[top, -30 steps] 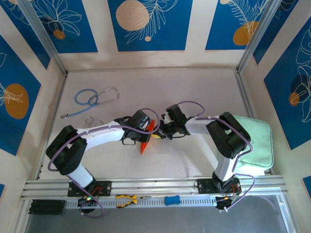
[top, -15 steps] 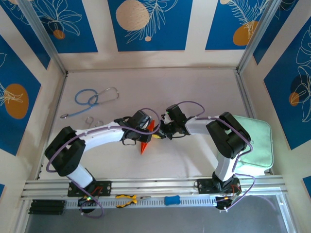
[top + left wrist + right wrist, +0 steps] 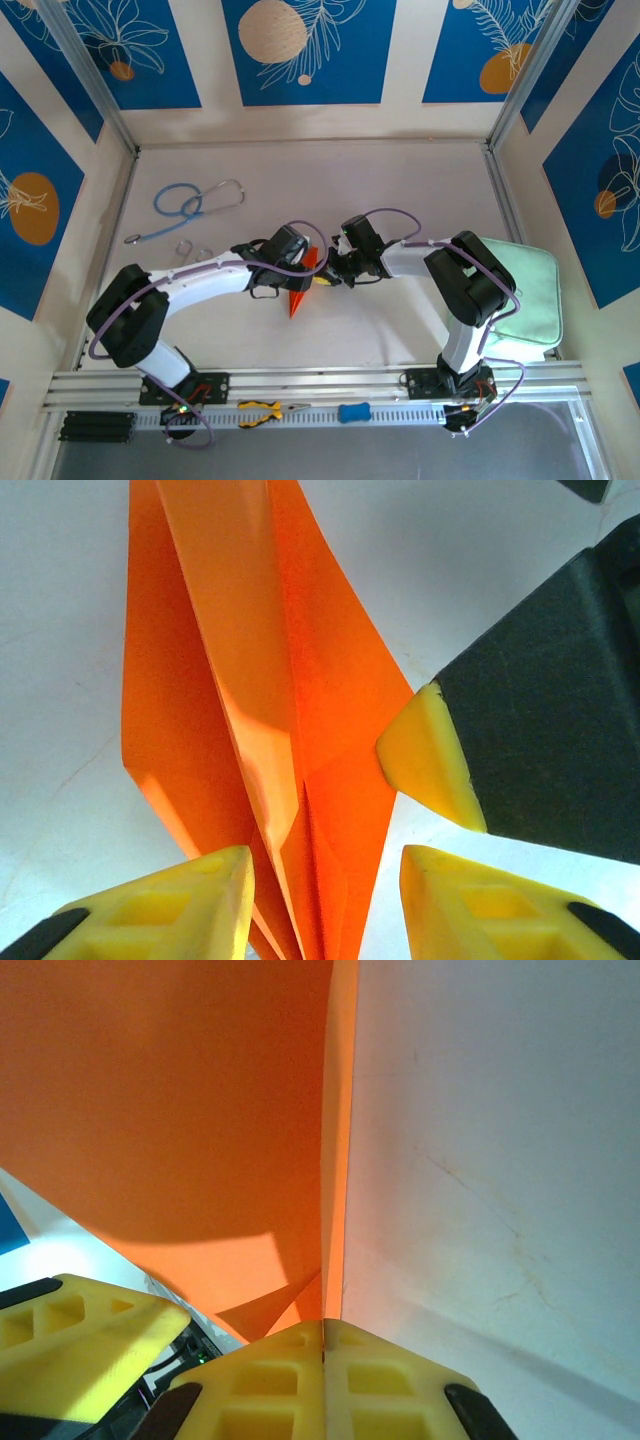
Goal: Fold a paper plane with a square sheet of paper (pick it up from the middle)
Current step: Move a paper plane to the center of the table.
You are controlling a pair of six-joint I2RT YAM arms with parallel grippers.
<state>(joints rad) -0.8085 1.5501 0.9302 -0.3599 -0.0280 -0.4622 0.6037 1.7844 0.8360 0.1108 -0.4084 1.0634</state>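
I have the right claw [image 3: 323,1332] clamped on the paper plane [image 3: 250,660], steadying its crease. Left claw [image 3: 322,870] straddles it, parted.

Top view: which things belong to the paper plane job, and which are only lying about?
Belong to the job:
folded orange paper
left gripper, open around the paper
right gripper, shut on the paper's edge

Only lying about:
stethoscope
pale green pad
yellow pliers
small blue thing
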